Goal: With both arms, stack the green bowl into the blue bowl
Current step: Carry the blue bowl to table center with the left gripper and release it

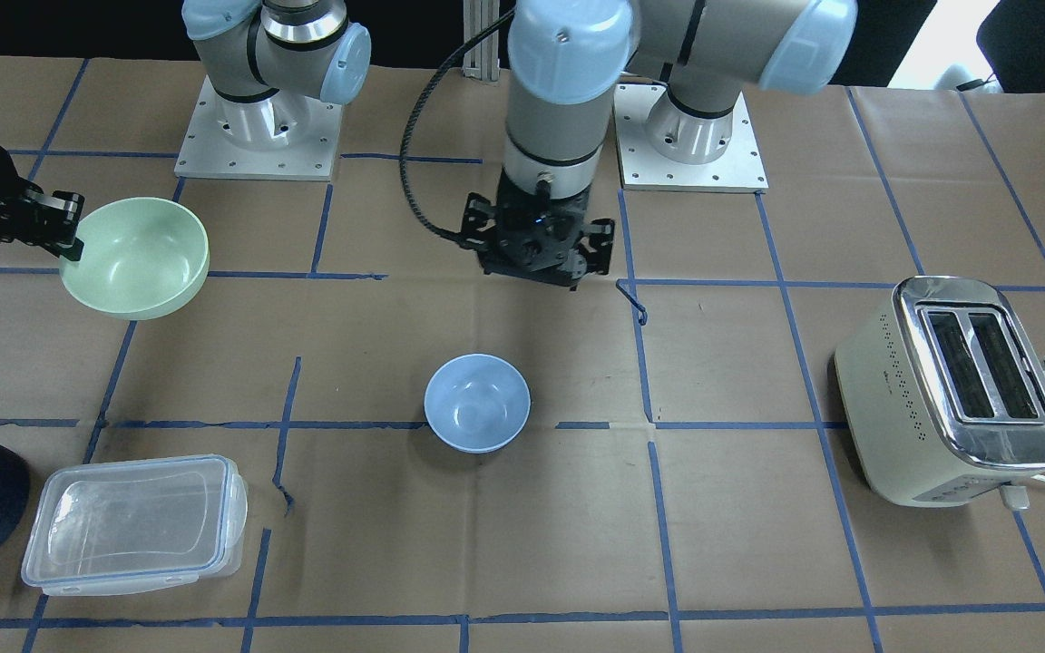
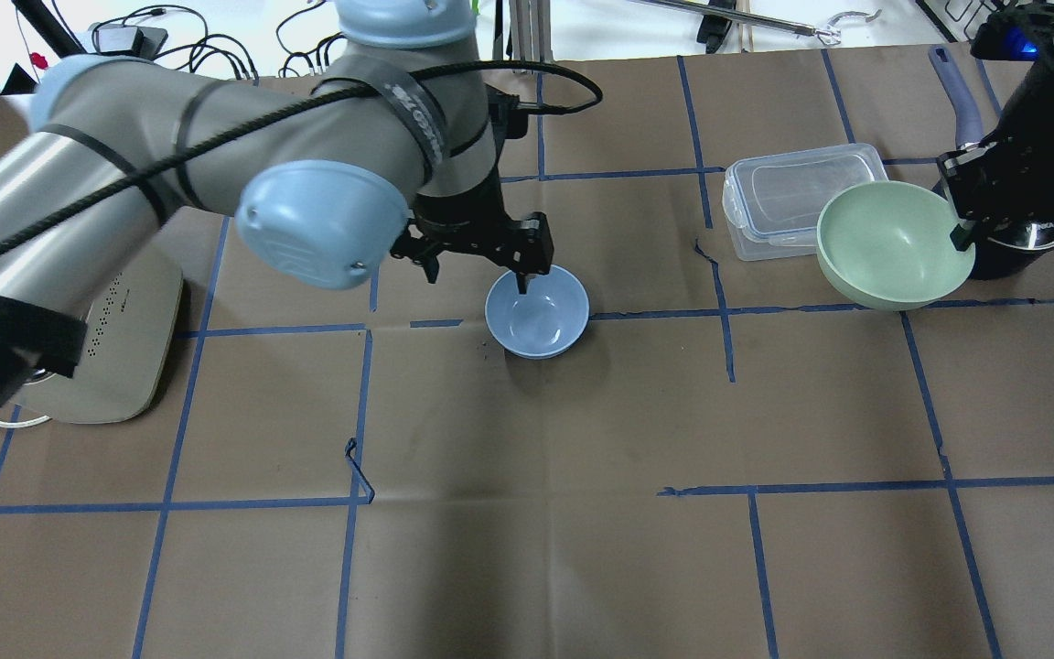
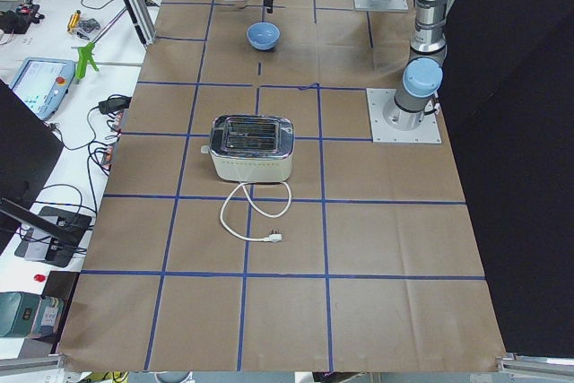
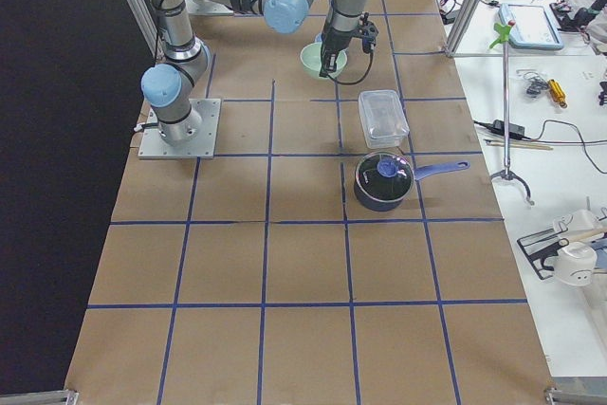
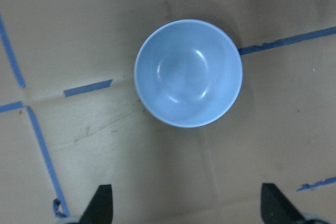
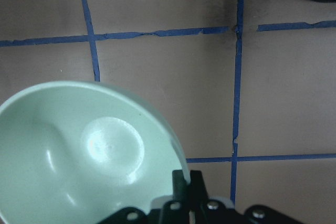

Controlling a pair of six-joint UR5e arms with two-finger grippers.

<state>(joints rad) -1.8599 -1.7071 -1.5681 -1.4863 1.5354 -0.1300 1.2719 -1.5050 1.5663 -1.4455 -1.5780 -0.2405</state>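
Entry, state as seen.

Right gripper (image 2: 962, 231): jaws clamped on the rim of the green bowl (image 2: 895, 243), one finger inside the wall and one outside, as the right wrist view confirms. The bowl is mouth-up, slightly tilted, and appears raised off the paper. In the overhead view it sits at the far right, and its outline overlaps the clear lidded container (image 2: 797, 197) on its left and the dark saucepan (image 2: 1021, 243) on its right.

Left gripper (image 1: 532, 268): jaws spread wide, nothing between them. It points downward above the table, on the robot's side of the blue bowl (image 1: 476, 402). In the left wrist view both fingertips (image 5: 102, 205) show at the bottom edge and the bowl lies ahead of them, apart from both.

The blue bowl stands upright and empty on the brown paper near the table's middle, close to a blue tape line. It is well apart from the green bowl.

Cream toaster (image 1: 958, 390): upright at the robot's left end of the table, cord trailing, well apart from both bowls.

The saucepan stands just beside the container; its handle points away from the robot.
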